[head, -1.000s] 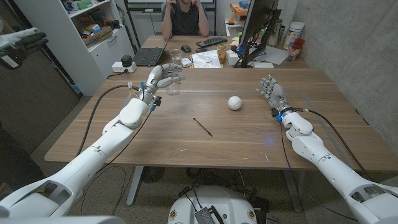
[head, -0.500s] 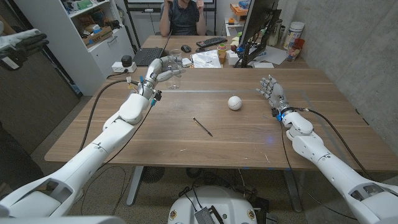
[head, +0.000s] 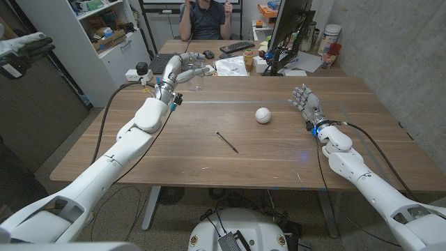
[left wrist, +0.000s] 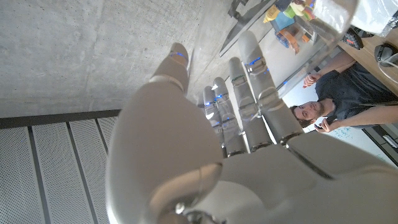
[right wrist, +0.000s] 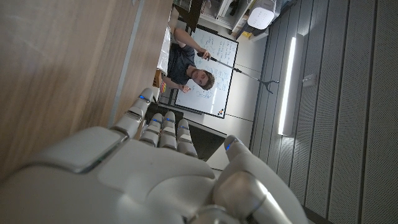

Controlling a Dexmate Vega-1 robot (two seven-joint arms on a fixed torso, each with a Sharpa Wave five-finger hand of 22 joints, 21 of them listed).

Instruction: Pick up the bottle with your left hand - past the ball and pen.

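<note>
Over a wooden table (head: 209,160) in an office, our left hand (head: 182,70) has its fingers wrapped round the clear bottle (head: 197,72), raised clear between them; we should keep that grip firm and level.

The pen (head: 226,142) lies on the table (head: 209,167), the ball (head: 262,115) behind it to the right.

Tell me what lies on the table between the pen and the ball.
Nothing: in the head view the stretch of wooden table between the pen and the ball is bare.
</note>
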